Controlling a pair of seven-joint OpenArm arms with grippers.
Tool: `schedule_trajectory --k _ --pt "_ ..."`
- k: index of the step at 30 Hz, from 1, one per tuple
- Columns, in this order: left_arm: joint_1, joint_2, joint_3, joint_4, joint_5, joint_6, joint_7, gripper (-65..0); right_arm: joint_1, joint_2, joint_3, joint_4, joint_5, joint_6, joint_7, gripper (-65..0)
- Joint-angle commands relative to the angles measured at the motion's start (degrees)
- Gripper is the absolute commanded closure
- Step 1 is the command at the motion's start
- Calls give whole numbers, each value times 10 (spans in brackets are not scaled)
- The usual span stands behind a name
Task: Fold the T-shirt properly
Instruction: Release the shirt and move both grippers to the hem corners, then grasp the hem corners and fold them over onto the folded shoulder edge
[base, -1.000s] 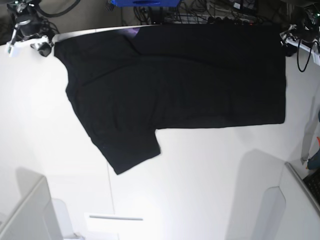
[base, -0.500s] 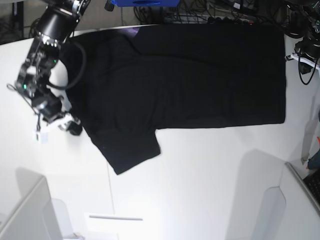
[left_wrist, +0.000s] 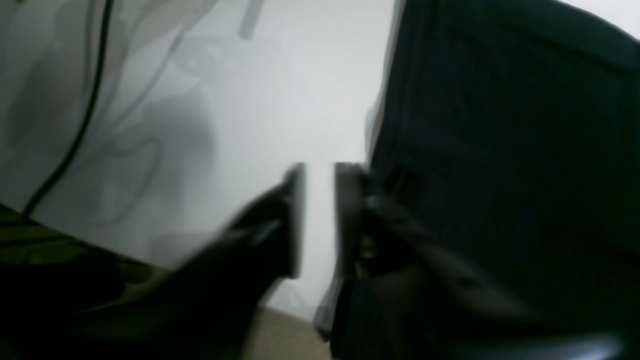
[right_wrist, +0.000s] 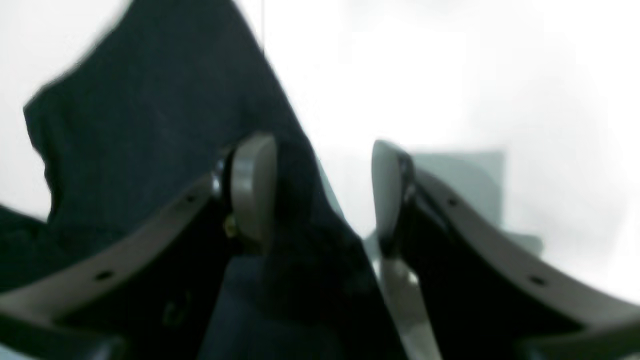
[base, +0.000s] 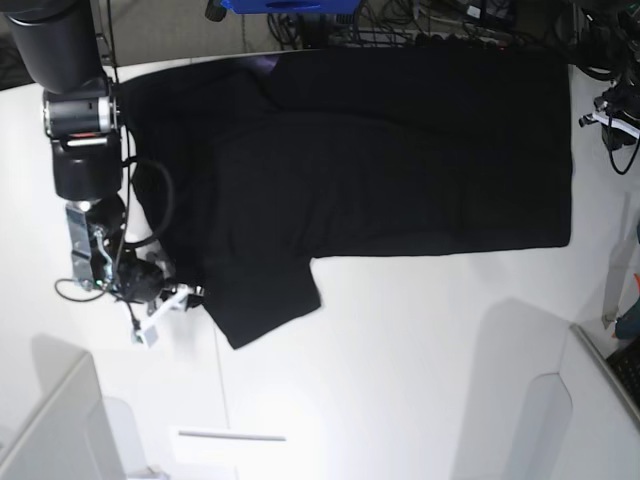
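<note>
The white tabletop (base: 400, 350) carries the shirt (base: 380, 160), spread flat and black side up across its far half. Beyond the far edge lie a tangle of cables (base: 420, 25) and a blue object (base: 290, 5); pale panels (base: 50, 430) stand at the near corners. Nothing lies on the cloth between the two arms. The right pincer (base: 172, 303) sits low at the tabletop, just beside the outer edge of the sleeve (base: 265, 300) that juts toward the near side; the right arm (base: 80, 130) reaches down along that side of the shirt and covers part of its shoulder. In the right wrist view the right pincer (right_wrist: 322, 195) stands with its two pads well apart: one pad (right_wrist: 252, 185) is over the dark cloth (right_wrist: 150, 130), the other over bare tabletop, and the sleeve's edge runs up between them without being pinched. The left pincer (base: 605, 108) is at the opposite side, close off the shirt's hem edge. In the blurred left wrist view the left pincer (left_wrist: 317, 215) shows a narrow gap between its fingers, with only white tabletop seen through it; the shirt (left_wrist: 500, 150) lies right beside one finger (left_wrist: 347, 215), and whether they touch cannot be told.
</note>
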Motion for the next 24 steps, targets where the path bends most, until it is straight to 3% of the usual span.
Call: schedule_trajectory --k 1,3,5,11,13,15,16,20,24 --pt "-8 -9 -2 3 -1 -2 -6 -280 20 4 -5 11 8 6 8 -287" --pt "-25 -9 -3 -8 0 -2 -6 -380 20 1 -12 11 8 6 8 -287" --pt "-40 -13 -1 -31 0 -2 -6 -420 20 1 -27 10 8 6 8 -287" --pt "-112 -75 57 -154 1 1 -6 -418 19 1 -48 6 8 4 12 -270" --pt "-142 -93 80 -208 1 1 -8 -418 19 1 -48 6 8 4 12 -192" --pt "-175 -102 105 -246 31 1 -13 -418 19 1 -50 6 8 4 13 -36" --pt "-200 -103 118 -262 59 1 -20 -418 19 1 -51 8 8 4 13 0" --pt "-270 -100 157 -307 165 1 -45 -418 20 1 -48 11 8 4 13 0" --pt "-325 -93 173 -353 191 1 -48 -418 20 1 -48 11 8 4 13 0"
